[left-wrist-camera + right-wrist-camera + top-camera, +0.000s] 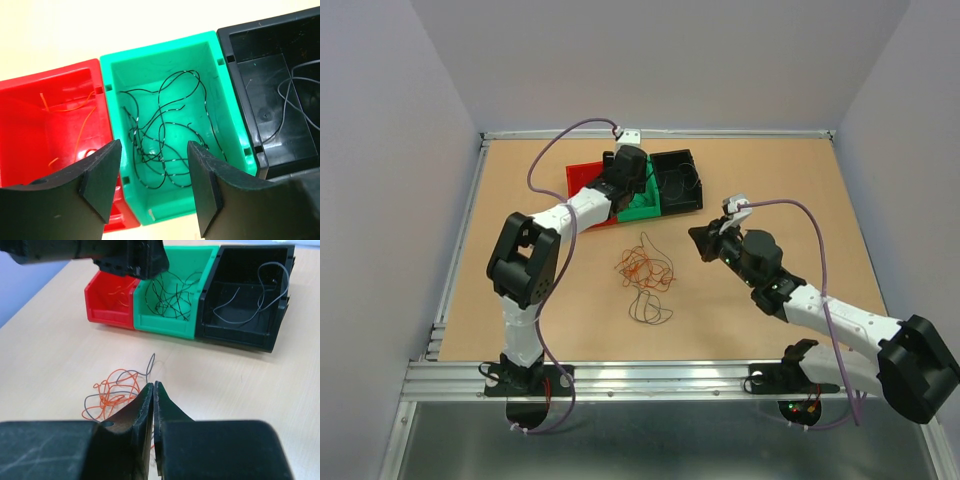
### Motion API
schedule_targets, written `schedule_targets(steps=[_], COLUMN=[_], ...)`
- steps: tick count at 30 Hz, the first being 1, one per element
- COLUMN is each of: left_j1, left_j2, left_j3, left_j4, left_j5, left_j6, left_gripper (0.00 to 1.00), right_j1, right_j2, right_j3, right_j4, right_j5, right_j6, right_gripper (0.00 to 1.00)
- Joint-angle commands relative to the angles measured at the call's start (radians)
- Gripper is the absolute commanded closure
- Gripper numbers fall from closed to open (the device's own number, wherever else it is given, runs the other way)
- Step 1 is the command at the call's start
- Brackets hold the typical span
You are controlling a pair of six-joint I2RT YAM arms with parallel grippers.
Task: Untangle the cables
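A tangle of thin orange and dark grey cables (645, 268) lies mid-table, with a dark loop (650, 308) trailing toward the near edge. My right gripper (698, 240) hovers just right of it. In the right wrist view its jaws (153, 385) are shut with nothing visible between them, and the tangle (115, 390) sits just beyond and left of the tips. My left gripper (154, 165) hangs open over the green bin (220, 100), nothing between its fingers. Black cables (160, 130) lie loose inside that bin.
Three bins stand in a row at the back: red (582, 180) with orange wires (75, 107), green (645, 208), and black (678, 180) with a grey wire (295, 95). A raised rim borders the table.
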Motion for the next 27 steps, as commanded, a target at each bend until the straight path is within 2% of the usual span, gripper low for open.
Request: schedule_targets(steps=[1,5,7,9,10,11,12,14,17,21,27], left_j1=[-0.007,-0.007,-0.009,-0.007,-0.009,-0.012,-0.016,-0.036,-0.074,-0.091,-0.088], left_j2=[-0.121,-0.231,-0.317,-0.408,-0.44,-0.493,-0.515,-0.547,-0.571,-0.535,-0.564], left_j3=[-0.052,-0.188,-0.247,-0.339,-0.374,-0.438,-0.469,-0.512,-0.584,-0.604,-0.624], left_j4=[0.08,0.198,0.224,0.215,0.209,0.196,0.189,0.157,0.12,0.114,0.165], left_j5=[-0.006,0.051,0.144,0.262,0.384,0.448,0.532,0.586,0.623,0.591,0.55], left_j6=[0.05,0.181,0.324,0.413,0.473,0.494,0.517,0.595,0.649,0.674,0.645], left_gripper=[0.32,0.28,0.21,0.14,0.07,0.06,0.04,0.04,0.05,0.12,0.14], right_j1=[-0.009,-0.01,-0.01,-0.009,-0.01,-0.01,-0.01,-0.009,-0.009,-0.01,-0.01], right_j2=[0.049,0.089,0.095,0.098,0.099,0.098,0.098,0.11,0.129,0.176,0.322], right_j3=[0.075,0.095,0.102,0.119,0.142,0.147,0.153,0.171,0.19,0.213,0.296], right_j4=[0.036,0.039,0.036,-0.033,-0.062,-0.112,-0.134,-0.204,-0.277,-0.282,-0.282], right_j5=[-0.01,-0.032,-0.064,-0.139,-0.156,-0.182,-0.201,-0.242,-0.299,-0.287,-0.317], right_j6=[0.003,0.002,-0.007,-0.02,-0.032,-0.036,-0.047,-0.059,-0.078,-0.089,-0.118], right_gripper=[0.9,0.88,0.86,0.75,0.72,0.64,0.61,0.52,0.44,0.46,0.51])
